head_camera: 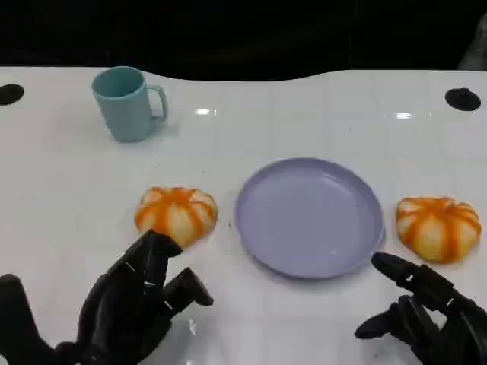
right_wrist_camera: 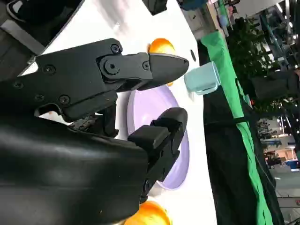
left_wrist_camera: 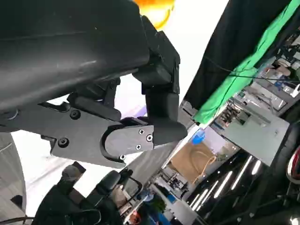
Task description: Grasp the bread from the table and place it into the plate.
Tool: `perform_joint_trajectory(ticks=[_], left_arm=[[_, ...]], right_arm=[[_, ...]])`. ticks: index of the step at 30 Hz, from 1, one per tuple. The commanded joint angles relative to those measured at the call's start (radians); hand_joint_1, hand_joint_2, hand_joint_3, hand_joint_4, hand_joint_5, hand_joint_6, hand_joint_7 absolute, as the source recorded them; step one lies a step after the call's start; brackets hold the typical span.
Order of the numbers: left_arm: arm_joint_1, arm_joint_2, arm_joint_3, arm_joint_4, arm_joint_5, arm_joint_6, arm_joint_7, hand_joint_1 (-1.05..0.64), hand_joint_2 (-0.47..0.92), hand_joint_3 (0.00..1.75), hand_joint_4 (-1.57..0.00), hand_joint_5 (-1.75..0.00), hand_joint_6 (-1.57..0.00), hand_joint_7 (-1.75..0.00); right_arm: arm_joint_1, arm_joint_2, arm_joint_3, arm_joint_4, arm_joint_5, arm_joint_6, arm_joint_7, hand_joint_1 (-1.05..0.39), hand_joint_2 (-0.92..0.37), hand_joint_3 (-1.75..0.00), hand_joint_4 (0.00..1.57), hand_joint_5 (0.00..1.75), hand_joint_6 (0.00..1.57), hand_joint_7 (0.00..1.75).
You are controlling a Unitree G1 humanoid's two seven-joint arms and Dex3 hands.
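Two buns: one (head_camera: 176, 214) left of the plate, another (head_camera: 438, 226) right of it. One plate (head_camera: 309, 216). One mug (head_camera: 126, 103). Two hands, left (head_camera: 129, 304) and right (head_camera: 426, 315). One table (head_camera: 68, 182).

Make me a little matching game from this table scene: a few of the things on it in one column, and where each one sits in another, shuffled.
Things:
1. mug
2. plate
3. left bread
4. right bread

Places:
A. just ahead of the right hand
B. far left of the table
C. between the two breads
D. just ahead of the left hand

Pairs: 1-B, 2-C, 3-D, 4-A
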Motion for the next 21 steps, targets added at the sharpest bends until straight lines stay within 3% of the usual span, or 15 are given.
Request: perform_joint_trajectory(ticks=[1, 21], left_arm=[[-0.002, 0.009, 0.002, -0.010, 0.004, 0.000, -0.002, -0.52, 0.92, 0.46, -0.70, -1.75, -0.54, -1.64], [0.004, 0.007, 0.008, -0.026, -0.009, 0.022, 0.007, -0.50, 0.92, 0.46, -0.68, -1.75, -0.53, -1.63]], right_arm=[[0.003, -0.013, -0.008, -0.009, 0.001, 0.000, -0.006, -0.76, -0.92, -0.32, 0.73, 1.11, 0.95, 0.37], [0.008, -0.014, -0.008, -0.013, 0.001, -0.002, -0.004, -0.75, -0.92, -0.33, 0.73, 1.12, 0.95, 0.38]])
